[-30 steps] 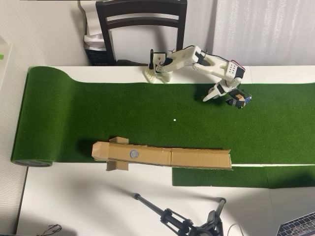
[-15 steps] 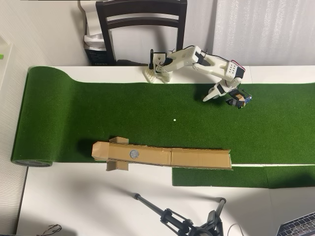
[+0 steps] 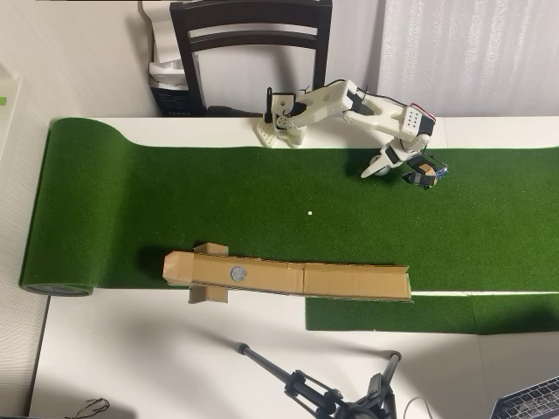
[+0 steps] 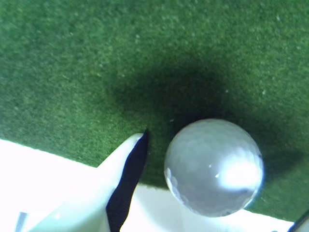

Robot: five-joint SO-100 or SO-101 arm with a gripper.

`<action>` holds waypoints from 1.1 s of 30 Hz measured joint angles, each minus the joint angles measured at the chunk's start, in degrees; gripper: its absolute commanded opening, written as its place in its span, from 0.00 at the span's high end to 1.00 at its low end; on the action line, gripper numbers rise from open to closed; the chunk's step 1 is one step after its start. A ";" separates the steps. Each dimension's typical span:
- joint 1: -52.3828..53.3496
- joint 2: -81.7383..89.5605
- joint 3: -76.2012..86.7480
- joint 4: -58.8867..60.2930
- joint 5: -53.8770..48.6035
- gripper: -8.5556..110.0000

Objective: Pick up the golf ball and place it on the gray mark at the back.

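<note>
My claw (image 4: 159, 159) sat near the turf's (image 3: 131, 201) back-right edge, w/ the golf ball (image 4: 214, 166) beside one finger (image 4: 126, 181); it wasn't pinched yet. The gray mark (image 3: 238, 273) lay on the cardboard (image 3: 349, 281) at the front edge. Best to close the claw on the ball first, I judged.

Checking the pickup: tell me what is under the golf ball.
In the wrist view the golf ball sits over green turf, with its dark shadow behind it and a white strip at the lower edge. Whether it touches the turf cannot be seen; the ball covers that spot.
</note>
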 measured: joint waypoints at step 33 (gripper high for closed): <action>0.00 0.00 0.00 0.44 0.00 0.56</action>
